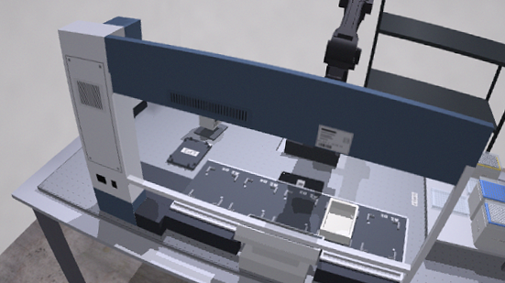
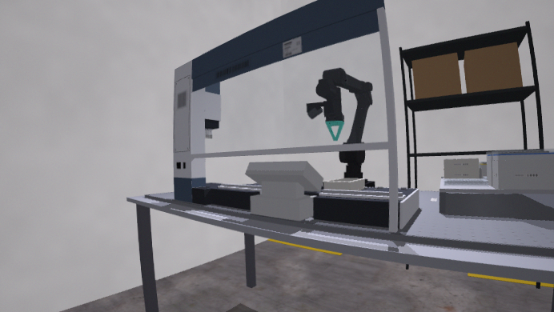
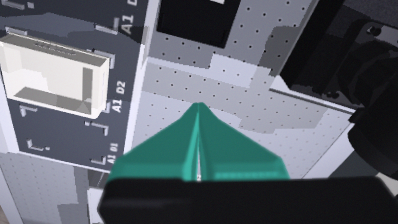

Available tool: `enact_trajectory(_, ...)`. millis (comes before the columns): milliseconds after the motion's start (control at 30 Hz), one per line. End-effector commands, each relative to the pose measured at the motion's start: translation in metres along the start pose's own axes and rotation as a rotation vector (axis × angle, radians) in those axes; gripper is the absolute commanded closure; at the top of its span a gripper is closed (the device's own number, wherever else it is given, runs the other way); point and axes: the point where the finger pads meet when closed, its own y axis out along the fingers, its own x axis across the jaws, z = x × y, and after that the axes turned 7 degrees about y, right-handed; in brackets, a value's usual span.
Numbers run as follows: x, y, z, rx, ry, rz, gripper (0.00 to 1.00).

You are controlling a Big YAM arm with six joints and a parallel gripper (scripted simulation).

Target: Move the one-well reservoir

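The white one-well reservoir (image 1: 339, 221) sits flat and open side up in deck position D2, inside the corner brackets. In the wrist view the reservoir (image 3: 55, 75) looks empty, and the engraved "A1 D2" mark (image 3: 118, 96) lies beside one of its corners. My gripper (image 2: 335, 135) is shut on nothing, its teal fingertips (image 3: 198, 107) pressed together. It hangs high above the table, behind the deck and apart from the reservoir (image 2: 344, 183). In the top view the blue gantry beam hides the fingers; only the arm (image 1: 346, 35) shows.
Position D1 (image 3: 65, 135) beside the reservoir is bare. The dark RG nest (image 1: 301, 182) lies behind the deck. The SHELF at right carries blue-topped tip racks (image 1: 500, 216) and a clear plate (image 1: 448, 200). A dark labelled pad (image 1: 190, 153) stands at back left.
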Motion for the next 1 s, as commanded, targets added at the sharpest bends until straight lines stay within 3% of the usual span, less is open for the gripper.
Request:
enact_trajectory(0,-0.002,-0.011,-0.018,-0.004,0.067,-0.023,1.00)
enact_trajectory(133,0.000,-0.010,-0.039,-0.004,0.143,-0.018,1.00)
enact_trajectory(367,0.009,-0.025,-0.070,-0.020,0.241,-0.071,1.00)
enact_trajectory(633,0.000,-0.025,-0.113,-0.026,0.410,-0.069,1.00)
enact_trajectory(967,-0.009,-0.025,-0.155,-0.037,0.405,-0.065,1.00)
